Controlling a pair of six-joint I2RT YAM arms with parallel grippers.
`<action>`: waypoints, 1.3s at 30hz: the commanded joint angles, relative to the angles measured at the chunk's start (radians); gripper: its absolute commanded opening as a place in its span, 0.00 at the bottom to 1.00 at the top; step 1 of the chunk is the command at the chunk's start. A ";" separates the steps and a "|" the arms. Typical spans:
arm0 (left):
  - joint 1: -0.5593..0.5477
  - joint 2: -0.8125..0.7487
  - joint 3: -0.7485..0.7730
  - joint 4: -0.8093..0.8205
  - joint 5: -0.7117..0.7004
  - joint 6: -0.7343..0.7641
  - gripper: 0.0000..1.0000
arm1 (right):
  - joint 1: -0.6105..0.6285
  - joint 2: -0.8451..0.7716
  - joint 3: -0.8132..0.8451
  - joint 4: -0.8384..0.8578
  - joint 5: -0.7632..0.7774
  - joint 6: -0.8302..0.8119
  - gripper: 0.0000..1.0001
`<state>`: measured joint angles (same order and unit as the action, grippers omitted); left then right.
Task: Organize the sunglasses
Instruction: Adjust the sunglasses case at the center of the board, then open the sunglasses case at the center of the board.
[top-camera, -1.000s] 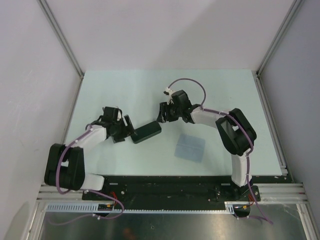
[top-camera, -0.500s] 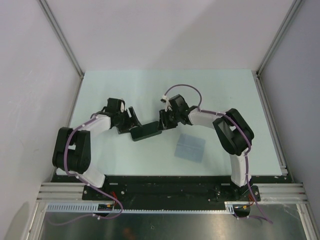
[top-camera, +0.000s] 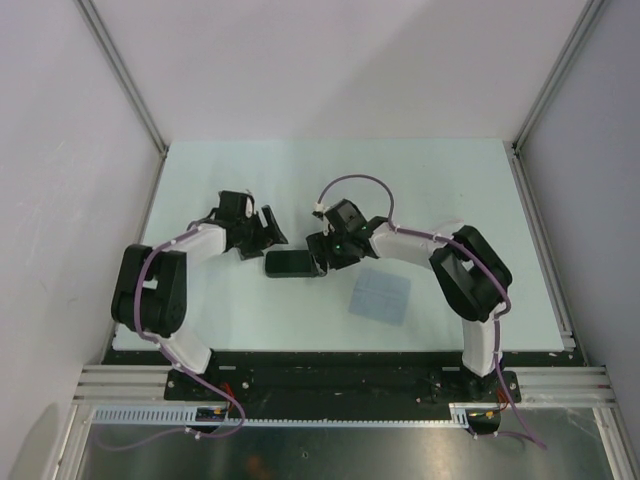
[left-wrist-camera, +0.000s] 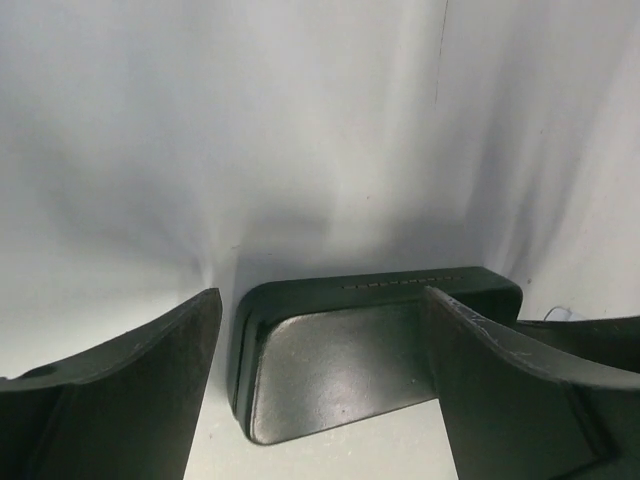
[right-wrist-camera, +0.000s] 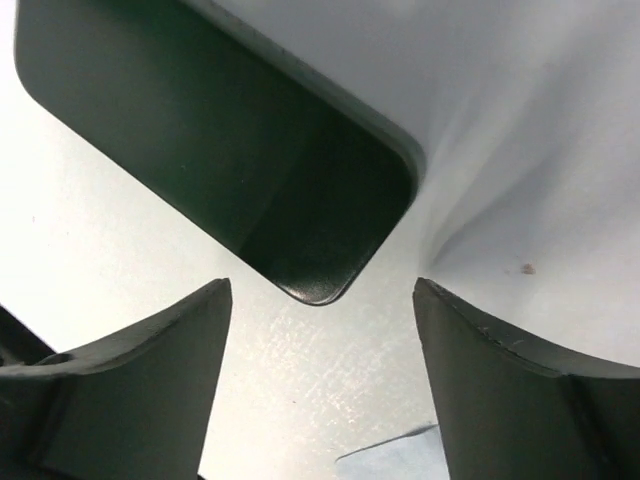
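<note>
left wrist: black case right end partly behind finger of left gripper | right wrist: case cut by top and left edges; blue cloth only a corner at bottom edge | top: right gripper contact with case too small to tell

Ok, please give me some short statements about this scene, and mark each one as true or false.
1. The black case lies on the table. True.
2. The left gripper is shut on the case. False: its fingers stand apart and hold nothing.
3. The right gripper is open. True.
4. The blue cloth covers the case. False: it lies apart from the case, on the table.
5. The sunglasses lie on the cloth. False: no view shows them.
</note>
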<state>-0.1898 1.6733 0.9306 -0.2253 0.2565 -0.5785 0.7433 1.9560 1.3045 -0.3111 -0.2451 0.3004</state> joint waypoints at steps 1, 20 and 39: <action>0.027 -0.138 -0.004 0.015 -0.178 -0.035 0.87 | 0.002 -0.120 0.025 0.023 0.150 -0.085 0.82; 0.184 -0.334 -0.078 -0.089 -0.201 -0.023 0.96 | 0.077 0.049 0.239 -0.074 -0.063 -0.906 0.96; 0.187 -0.406 -0.108 -0.126 -0.232 0.017 0.96 | 0.100 0.242 0.411 -0.221 -0.047 -0.911 0.93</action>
<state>-0.0097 1.2991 0.8310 -0.3439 0.0357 -0.5827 0.8387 2.1624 1.6688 -0.5243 -0.3336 -0.6067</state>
